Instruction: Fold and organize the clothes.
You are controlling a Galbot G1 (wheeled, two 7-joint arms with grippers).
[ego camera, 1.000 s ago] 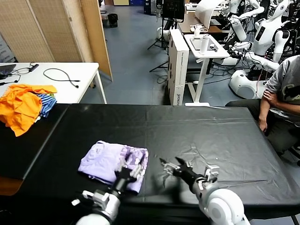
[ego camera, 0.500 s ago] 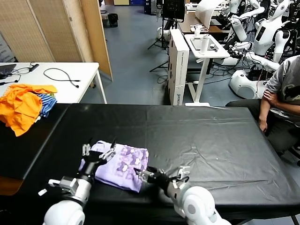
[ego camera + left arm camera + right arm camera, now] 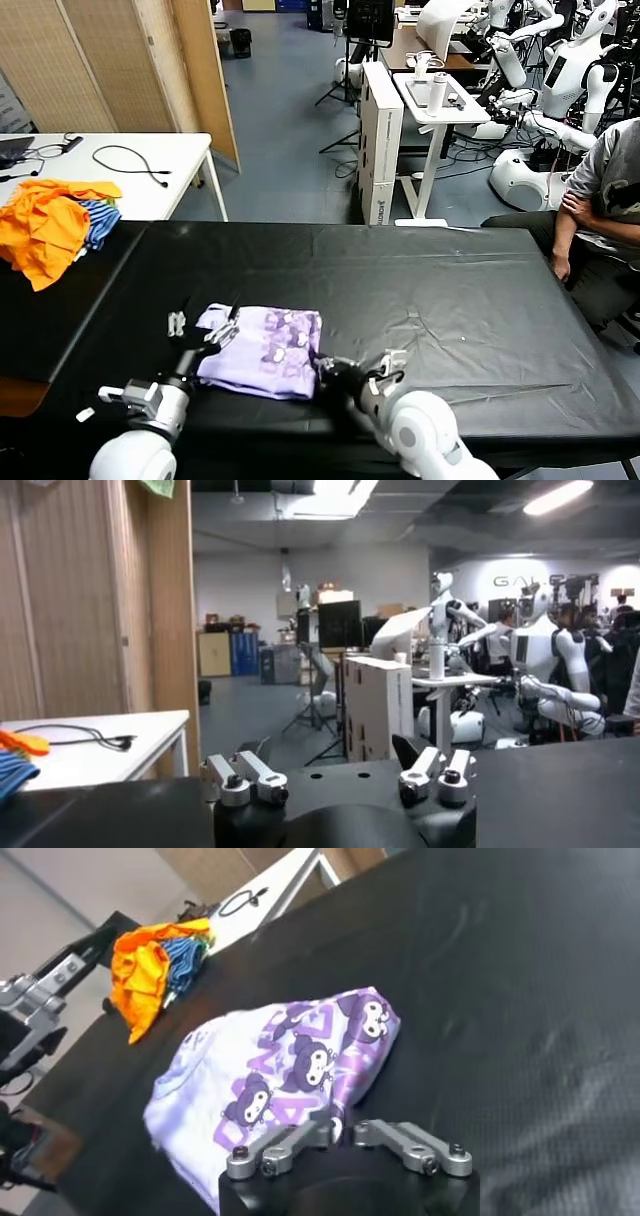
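The pale lavender T-shirt (image 3: 262,350) lies folded on the black table (image 3: 430,270), purple print up. It also shows in the right wrist view (image 3: 280,1063). My right gripper (image 3: 325,368) is at the shirt's near right corner. In the right wrist view the gripper (image 3: 341,1132) has its jaws drawn together on the shirt's edge. My left gripper (image 3: 203,328) is open at the shirt's left edge, high over the table. In the left wrist view the gripper (image 3: 335,765) is spread wide and empty, and the shirt is out of sight there.
An orange and blue-striped heap (image 3: 45,225) lies at the table's far left corner, seen also in the right wrist view (image 3: 150,963). A white table (image 3: 130,160) with cables stands behind it. A seated person (image 3: 600,210) is at the table's right end.
My left gripper has swung from the shirt's near right side to its left edge. My right gripper has moved left to the shirt's near right corner and closed. The shirt has shifted slightly right.
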